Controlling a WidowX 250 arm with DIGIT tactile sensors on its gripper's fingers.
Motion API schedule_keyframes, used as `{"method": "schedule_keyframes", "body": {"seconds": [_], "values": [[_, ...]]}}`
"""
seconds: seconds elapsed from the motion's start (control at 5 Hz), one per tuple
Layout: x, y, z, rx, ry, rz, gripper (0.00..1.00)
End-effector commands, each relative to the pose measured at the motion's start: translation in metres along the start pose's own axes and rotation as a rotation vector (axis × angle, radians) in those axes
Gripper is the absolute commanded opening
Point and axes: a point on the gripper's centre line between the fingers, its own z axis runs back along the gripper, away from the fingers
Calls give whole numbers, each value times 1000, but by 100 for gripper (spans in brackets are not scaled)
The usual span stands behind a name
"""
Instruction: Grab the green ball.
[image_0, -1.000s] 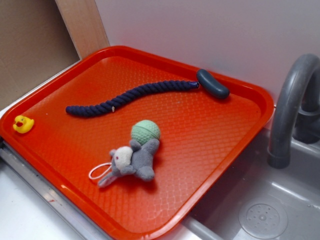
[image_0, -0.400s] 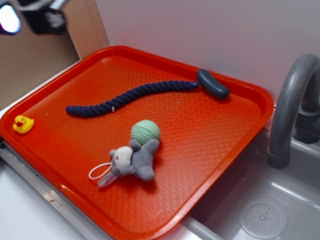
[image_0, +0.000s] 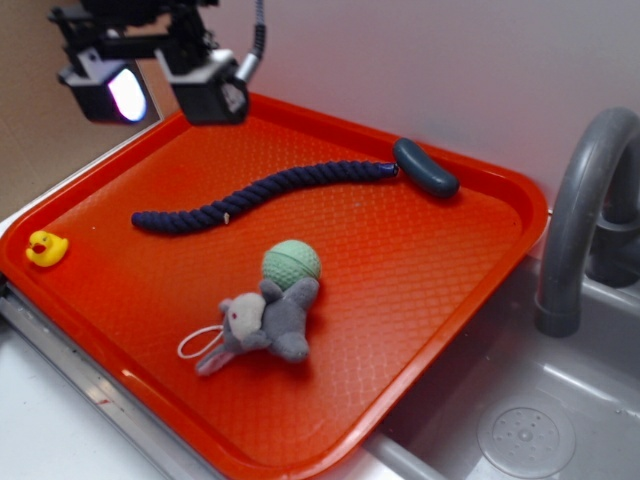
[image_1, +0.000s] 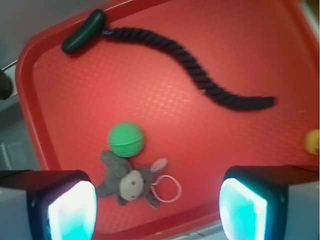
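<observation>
Since a moment ago the gripper (image_0: 165, 92) has swung in over the far-left tray (image_0: 480, 290) corner, jaws spread wide, empty. Mid-tray, the green ball (image_0: 292, 262) touches the grey plush toy (image_0: 268, 322); likely light, ridged, grippy—pinch its free sides.

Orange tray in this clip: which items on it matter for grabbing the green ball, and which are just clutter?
Belongs to the job:
green ball, touching the plush toy
gripper, open, high over the tray's far left corner

Just lying about:
grey plush toy
navy rope
dark grey capsule-shaped piece
yellow duck
orange tray
</observation>
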Motion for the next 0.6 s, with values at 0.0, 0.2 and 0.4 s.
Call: {"method": "schedule_keyframes", "body": {"seconds": [0.0,0.2,0.4], "values": [[25,-12,-56,-48,56,-11,100],[22,-22,-92,-117,119,-67,100],[17,-40,-108,-165,141,-171,100]]}}
